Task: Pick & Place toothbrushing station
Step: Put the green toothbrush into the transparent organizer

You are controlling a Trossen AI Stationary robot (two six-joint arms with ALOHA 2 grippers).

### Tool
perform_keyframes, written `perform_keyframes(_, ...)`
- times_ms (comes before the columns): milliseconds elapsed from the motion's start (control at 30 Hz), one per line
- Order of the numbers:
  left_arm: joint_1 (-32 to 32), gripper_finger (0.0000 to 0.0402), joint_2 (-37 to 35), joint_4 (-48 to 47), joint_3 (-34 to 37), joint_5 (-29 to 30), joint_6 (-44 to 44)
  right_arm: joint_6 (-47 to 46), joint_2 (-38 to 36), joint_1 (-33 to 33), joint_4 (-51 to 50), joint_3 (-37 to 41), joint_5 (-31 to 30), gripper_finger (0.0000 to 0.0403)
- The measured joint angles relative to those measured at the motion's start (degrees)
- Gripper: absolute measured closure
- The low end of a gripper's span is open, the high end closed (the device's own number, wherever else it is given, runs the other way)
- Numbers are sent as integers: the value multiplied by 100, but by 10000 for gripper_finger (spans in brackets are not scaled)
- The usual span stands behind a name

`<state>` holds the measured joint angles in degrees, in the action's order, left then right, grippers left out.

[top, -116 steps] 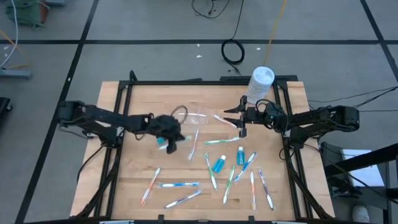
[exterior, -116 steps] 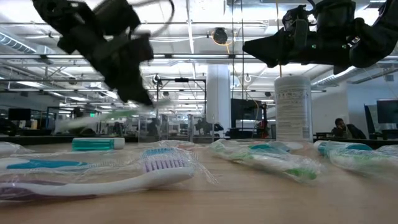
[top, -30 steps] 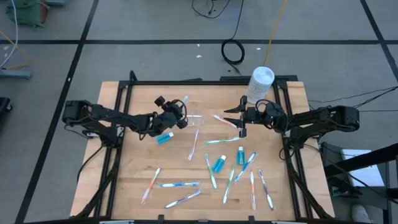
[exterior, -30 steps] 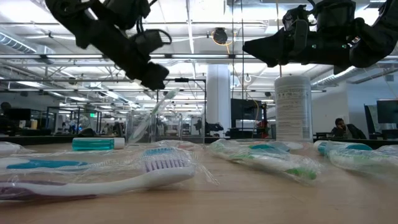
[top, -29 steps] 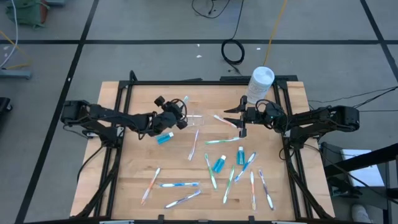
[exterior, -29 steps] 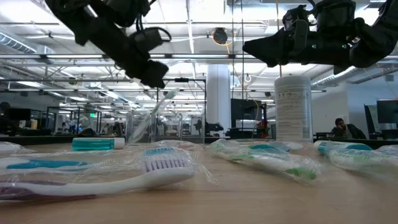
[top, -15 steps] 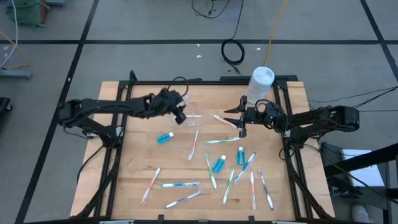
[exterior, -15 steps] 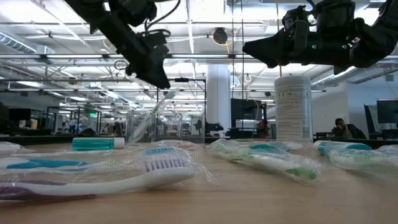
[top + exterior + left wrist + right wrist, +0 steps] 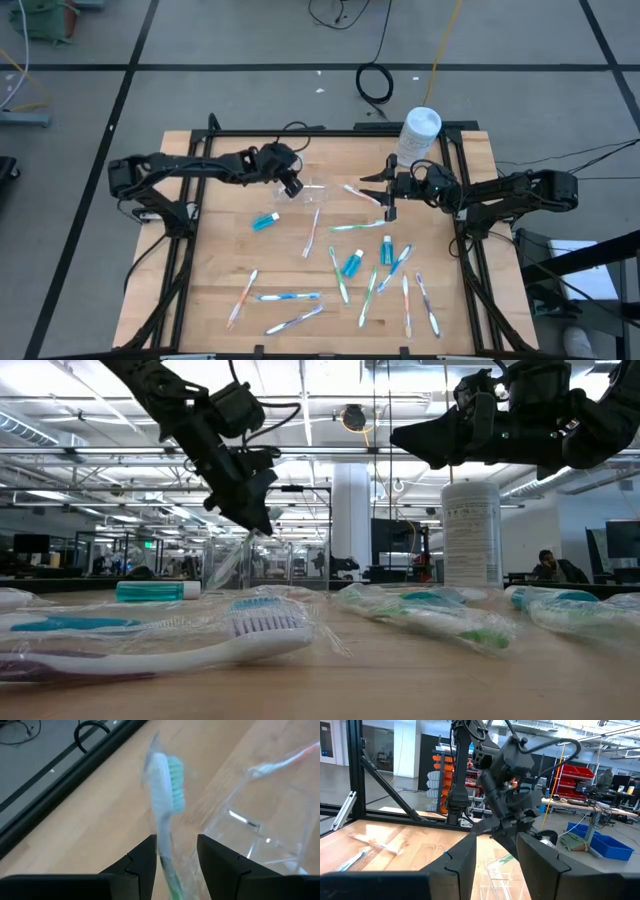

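While the left gripper [image 9: 175, 865] lets go of a slim white toothbrush with green bristles [image 9: 165, 795] just beside the small clear plastic cup [image 9: 260, 830] (near the table's back edge), the next move looks like drawing that gripper away; the right gripper [image 9: 495, 851] waits empty, fingers apart.

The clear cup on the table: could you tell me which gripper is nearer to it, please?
Left. The left gripper hovers just beside the clear cup, releasing a toothbrush; the right gripper hangs farther off.
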<state>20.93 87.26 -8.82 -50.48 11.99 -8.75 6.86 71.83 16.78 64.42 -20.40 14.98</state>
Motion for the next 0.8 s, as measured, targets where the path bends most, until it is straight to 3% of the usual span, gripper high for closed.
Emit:
perform_keyframes(167, 4, 268, 27, 12, 2, 24, 91, 1, 0, 0, 0, 0, -4, 271)
perform_keyframes(433, -1, 383, -379, -33, 2, 50, 110, 1, 0, 0, -2, 0, -9, 271)
perform_keyframes(667, -53, 369, -985, -591, 19, 72, -49, 3, 0, 0, -4, -2, -11, 271)
perform_keyframes(800, -255, 388, -1152, -363, 193, 427, -100, 1, 0, 0, -4, -2, -11, 271)
